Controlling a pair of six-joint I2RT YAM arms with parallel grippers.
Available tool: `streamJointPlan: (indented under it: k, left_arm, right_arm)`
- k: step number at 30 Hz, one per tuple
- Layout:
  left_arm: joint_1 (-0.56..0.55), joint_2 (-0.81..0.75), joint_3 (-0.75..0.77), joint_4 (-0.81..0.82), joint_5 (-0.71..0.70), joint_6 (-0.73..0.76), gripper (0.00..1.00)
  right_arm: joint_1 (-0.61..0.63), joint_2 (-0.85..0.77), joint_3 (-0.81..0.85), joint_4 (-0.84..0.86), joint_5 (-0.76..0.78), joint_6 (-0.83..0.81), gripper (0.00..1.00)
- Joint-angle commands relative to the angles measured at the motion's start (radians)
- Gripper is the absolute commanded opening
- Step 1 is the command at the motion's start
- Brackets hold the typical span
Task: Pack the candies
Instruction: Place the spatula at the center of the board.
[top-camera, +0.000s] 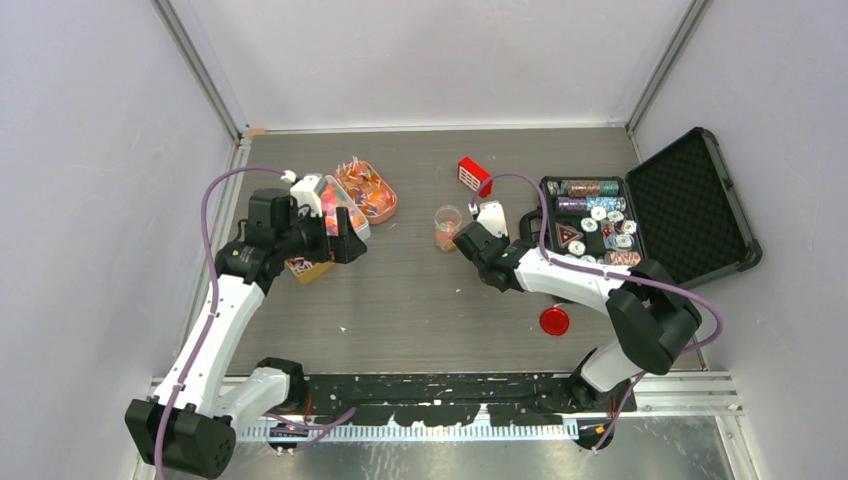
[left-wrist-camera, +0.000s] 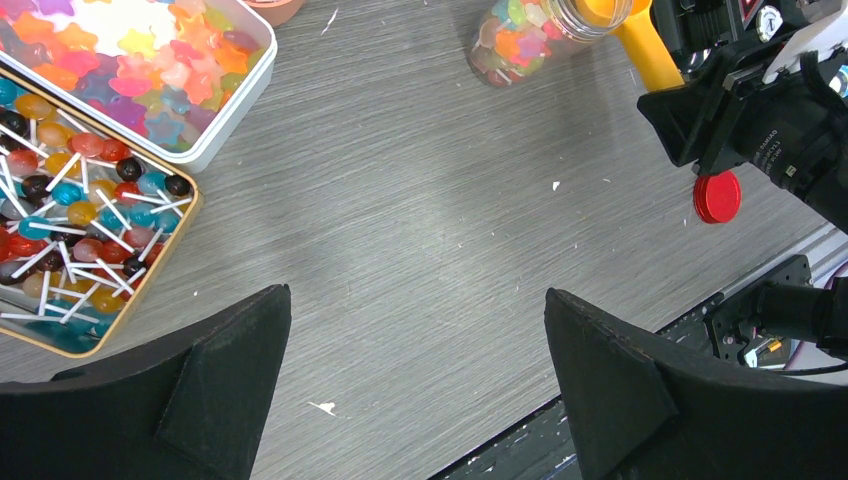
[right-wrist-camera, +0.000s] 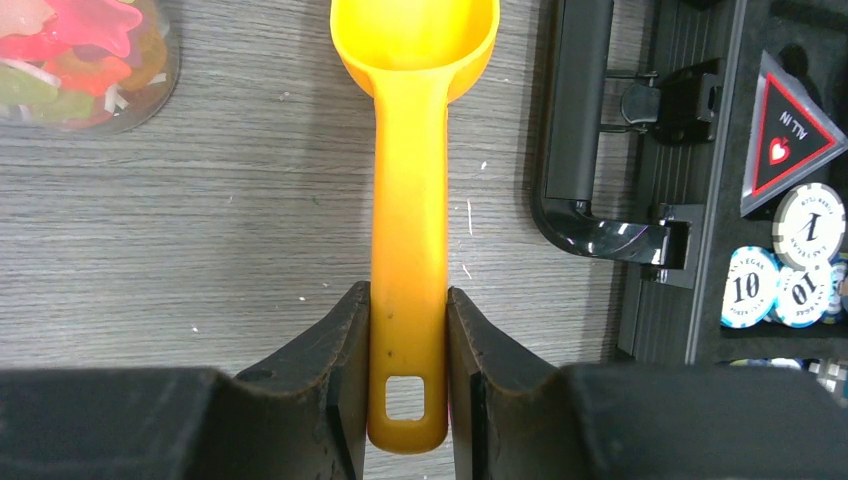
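Right wrist view first: the right pincer (right-wrist-camera: 408, 300) is clamped on the handle of a yellow scoop (right-wrist-camera: 412, 180), with both fingers (right-wrist-camera: 345, 350) pressed flat against its sides near the end with the square hole. The scoop's bowl sits straight ahead of the fingertips, over the grey table (right-wrist-camera: 200, 250). Can't tell if it rests on the wood.

Ahead and off to the left of this pincer is a clear jar (right-wrist-camera: 140, 100) with candies (right-wrist-camera: 70, 40) in it, red, orange and greenish gummies as far as I can see. Just beside the pincer on its right is an open black case (right-wrist-camera: 580, 110) with poker chips (right-wrist-camera: 790, 285) inside.

Left wrist view: the left pincer (left-wrist-camera: 415, 390) has its fingers spread wide apart, with the grey tabletop showing between them. Ahead and to its left are two tins side by side. A gold tin (left-wrist-camera: 190, 205) full of lollipops (left-wrist-camera: 80, 220) is nearer the fingers, and a white tin (left-wrist-camera: 240, 110) of star-shaped gummies (left-wrist-camera: 130, 60) is past it.

Ahead and to the right, further off, is the same jar with the scoop's bowl right at it. Can't tell if they touch. A red lid (left-wrist-camera: 717, 196) lies flat off to the right, near the other arm.

Top external view: a small red box (top-camera: 472, 174) stands just beyond the right pincer, well apart from the left one.
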Motion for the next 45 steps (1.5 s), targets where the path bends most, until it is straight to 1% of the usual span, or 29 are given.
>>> streamJointPlan:
  k: [1,6,12,15,16,18,19,22,26,27,28,30,34,37,41,43,45]
  left_arm:
    - [-0.002,-0.006,0.004,0.006,-0.009,0.022,1.00]
    - [0.000,-0.005,0.004,0.006,-0.010,0.022,1.00]
    - [0.000,-0.003,0.004,0.005,-0.010,0.022,1.00]
    - [-0.001,-0.006,0.004,0.005,-0.011,0.022,1.00]
    - [0.000,-0.007,0.004,0.006,-0.010,0.022,1.00]
    - [0.000,-0.007,0.002,0.006,-0.010,0.023,1.00]
    - [0.000,-0.006,0.002,0.005,-0.010,0.023,1.00]
    - [-0.001,-0.007,0.003,0.005,-0.010,0.023,1.00]
    - [0.000,-0.009,0.003,0.004,-0.011,0.023,1.00]
    - [0.000,-0.010,0.004,0.004,-0.013,0.023,1.00]
    - [-0.001,-0.011,0.004,0.003,-0.014,0.023,1.00]
    - [0.000,-0.012,0.004,0.004,-0.013,0.023,1.00]
    - [0.000,-0.014,0.004,0.003,-0.012,0.023,1.00]
    - [0.000,-0.015,0.002,0.004,-0.012,0.023,1.00]
    - [-0.001,-0.014,0.002,0.005,-0.010,0.023,1.00]
    - [0.000,-0.015,0.002,0.004,-0.011,0.023,1.00]
    - [0.000,-0.014,0.002,0.003,-0.009,0.023,1.00]
  right_arm:
    - [-0.003,0.010,-0.011,0.036,-0.012,0.071,0.24]
    - [-0.004,0.007,-0.009,0.019,-0.006,0.095,0.33]
    - [-0.006,-0.050,-0.013,0.001,-0.035,0.112,0.39]
    - [-0.008,-0.088,-0.006,-0.044,-0.014,0.129,0.42]
    - [-0.008,-0.108,-0.007,-0.059,0.001,0.138,0.45]
    - [-0.007,-0.157,-0.015,-0.085,0.024,0.158,0.58]
    - [-0.007,-0.184,-0.017,-0.104,0.030,0.172,0.61]
    - [-0.008,-0.260,-0.013,-0.209,0.076,0.286,0.62]
    - [-0.013,-0.318,0.021,-0.428,0.118,0.552,0.63]
    - [-0.014,-0.329,0.029,-0.472,0.118,0.623,0.65]
    - [-0.015,-0.341,0.030,-0.506,0.115,0.668,0.69]
    - [-0.014,-0.376,0.013,-0.549,0.113,0.749,0.74]
    - [-0.016,-0.432,-0.047,-0.615,0.132,0.910,0.76]
    - [-0.015,-0.423,-0.077,-0.662,0.148,0.998,0.76]
    - [-0.015,-0.381,-0.081,-0.798,0.196,1.159,0.76]
    - [-0.016,-0.377,-0.096,-0.822,0.207,1.200,0.77]
    - [-0.015,-0.393,-0.129,-0.773,0.199,1.189,0.77]
